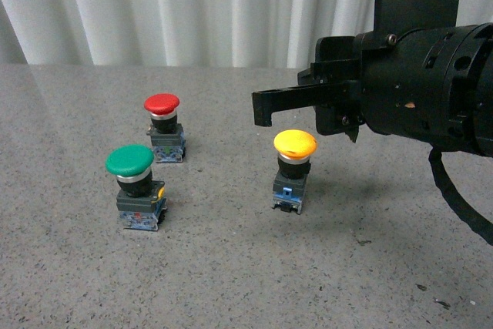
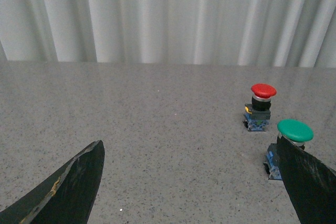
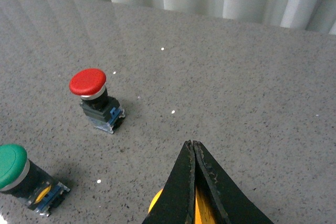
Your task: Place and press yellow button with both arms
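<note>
Yellow domed cap, black collar, dark base with blue terminal parts: the yellow button (image 1: 295,144) stands upright on the grey speckled table (image 1: 231,267), well apart from the green button (image 1: 129,161) and the red button (image 1: 162,104). My right claw (image 1: 263,109) hangs just above it with its 2 fingers pressed together and nothing between them; the wrist view shows the cap under them, and I cannot tell whether they touch it. My left claw (image 2: 190,145) is spread and empty, near the green button.

I judge the button light, rigid and top-heavy on its narrow foot, with a smooth cap that would slip. The better hold is across the collar or base, with the pressing done squarely on the cap's centre so that it does not tip.
</note>
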